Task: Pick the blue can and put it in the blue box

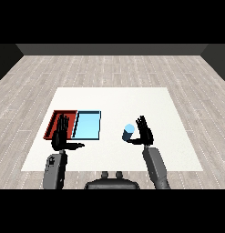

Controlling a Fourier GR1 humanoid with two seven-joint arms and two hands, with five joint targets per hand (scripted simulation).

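While the blue can (128, 133) stands upright on the white table (177, 136), right of the table's middle and nearer its front edge than its back edge, the right hand (145, 133) is raised just beside it on the can's right side. That hand's fingers are straight and spread, pointing up and away, with the thumb reaching toward the can's lower part; whether the thumb touches the can cannot be told, and nothing is curled round it. The light blue tray (88, 124) lies left of the can, toward the table's left half, with its left wall against the red tray (56, 119), which lies closest to the table's left edge. The left hand (60, 134) is held over the front part of the red tray, fingers straight and together pointing away, thumb stuck out to the right toward the front edge of the light blue tray, holding nothing. Both grey forearms rise from the table's front edge.
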